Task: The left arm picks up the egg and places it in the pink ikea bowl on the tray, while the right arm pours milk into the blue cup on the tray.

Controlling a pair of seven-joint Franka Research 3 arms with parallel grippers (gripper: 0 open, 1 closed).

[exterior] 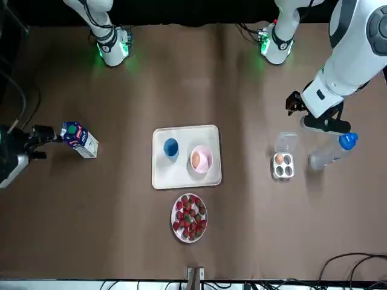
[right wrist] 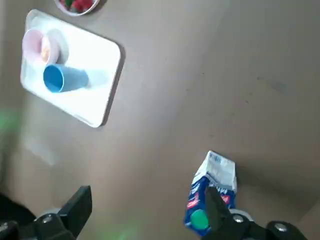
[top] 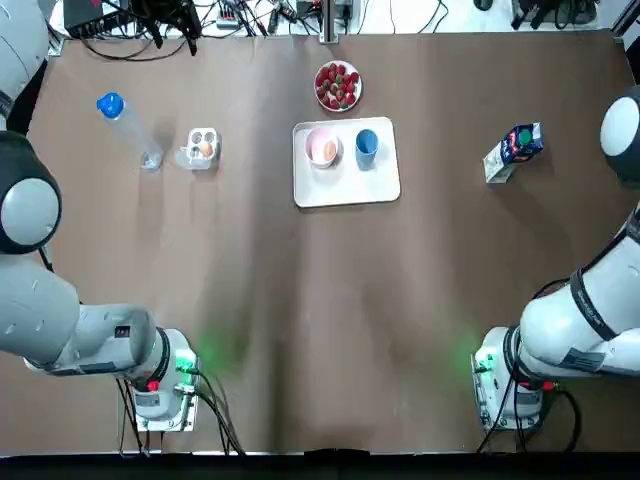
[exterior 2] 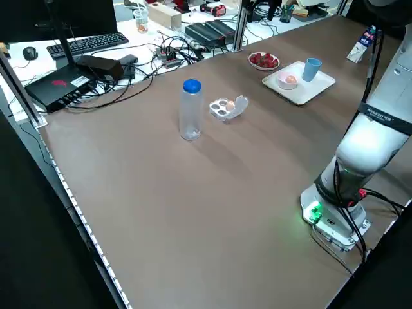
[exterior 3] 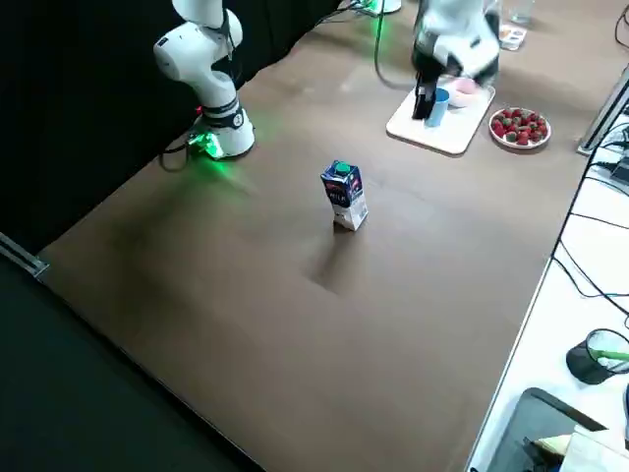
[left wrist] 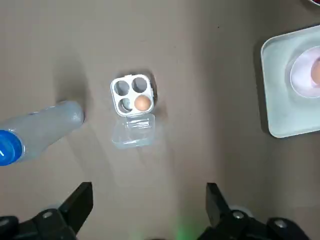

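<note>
On the white rectangular tray [top: 385, 185], the pink ikea bowl [top: 309, 140] holds one tan egg [top: 323, 150]; a second egg [top: 205, 149] sits in the clear plastic carton [top: 193, 156]. Pouring looks unstarted: one blue cup [top: 366, 143], one blue-and-white milk carton [top: 515, 150] upright on the brown desk [top: 300, 300]. Left gripper [left wrist: 147, 205] and right gripper [right wrist: 147, 210] have jaws spread, empty.

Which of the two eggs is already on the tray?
The egg lying in the pink bowl, beside the blue cup. The other egg sits in the clear carton off the tray.
</note>
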